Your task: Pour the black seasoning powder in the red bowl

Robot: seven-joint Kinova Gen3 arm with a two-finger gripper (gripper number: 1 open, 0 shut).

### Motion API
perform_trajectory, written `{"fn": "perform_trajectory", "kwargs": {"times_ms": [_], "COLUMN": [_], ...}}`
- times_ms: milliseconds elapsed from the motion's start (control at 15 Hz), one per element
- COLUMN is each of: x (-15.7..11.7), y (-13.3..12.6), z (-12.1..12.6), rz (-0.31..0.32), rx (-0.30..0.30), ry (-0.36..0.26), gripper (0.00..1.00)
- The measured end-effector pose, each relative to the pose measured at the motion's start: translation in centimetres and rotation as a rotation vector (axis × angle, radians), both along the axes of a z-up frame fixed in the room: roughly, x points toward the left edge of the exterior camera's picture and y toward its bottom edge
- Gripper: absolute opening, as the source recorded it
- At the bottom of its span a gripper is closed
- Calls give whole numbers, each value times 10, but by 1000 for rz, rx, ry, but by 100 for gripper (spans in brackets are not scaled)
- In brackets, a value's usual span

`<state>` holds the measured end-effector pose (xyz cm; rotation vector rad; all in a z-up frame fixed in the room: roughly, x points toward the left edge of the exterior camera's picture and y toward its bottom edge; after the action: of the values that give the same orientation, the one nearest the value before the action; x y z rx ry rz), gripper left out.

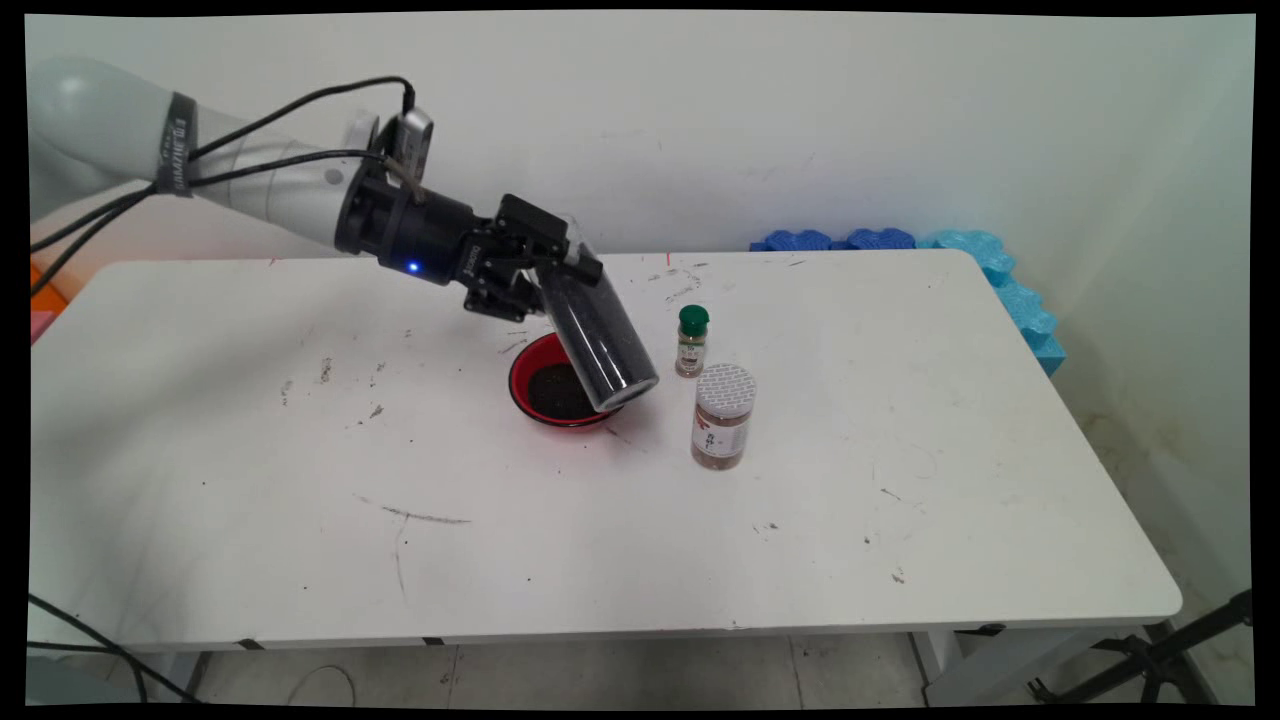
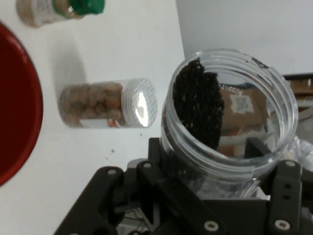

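The pincer [image 1: 552, 262] is clamped around a clear plastic jar [image 1: 598, 335] partly filled with small black grains, gripping it near its open mouth. The jar is tilted, with its closed base pointing down and toward the desk's right edge and its mouth raised toward the arm. In the hand view the open mouth of the jar [image 2: 230, 112] faces the camera, its threaded rim showing and the black grains banked against one side of the inner wall, with the black linkage of the pincer [image 2: 215, 196] closed on either side of it. The low end of the jar hangs over the right rim of a red bowl [image 1: 530, 385] that stands on the white desk [image 1: 250, 480] a little behind the desk's middle; the bowl holds a dark layer of the same black grains. Just to the right of the bowl stand two closed containers, both upright. The nearer to the desk's front edge is a clear jar with a white lid [image 1: 722, 416], filled with round brown pieces. Just behind it, closer to the desk's far edge, is a small spice bottle with a green cap [image 1: 692, 341]. Past the desk's far right corner, blue foam pieces [image 1: 1000, 270] lie along the wall. Dark scuffs and specks mark the desk top.
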<state>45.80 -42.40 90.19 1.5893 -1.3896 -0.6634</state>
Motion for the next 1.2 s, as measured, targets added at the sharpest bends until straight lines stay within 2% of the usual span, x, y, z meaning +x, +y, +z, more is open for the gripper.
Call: {"fn": "perform_trajectory", "kwargs": {"times_ms": [200,467,1200], "x": [0,1,-7], "y": [3,9,30], "z": [10,26,48], "rz": [-51,-127,-427], "rx": [-111,-288,-805], "ry": [-42,-119,-310], "gripper": [0,0,0]}}
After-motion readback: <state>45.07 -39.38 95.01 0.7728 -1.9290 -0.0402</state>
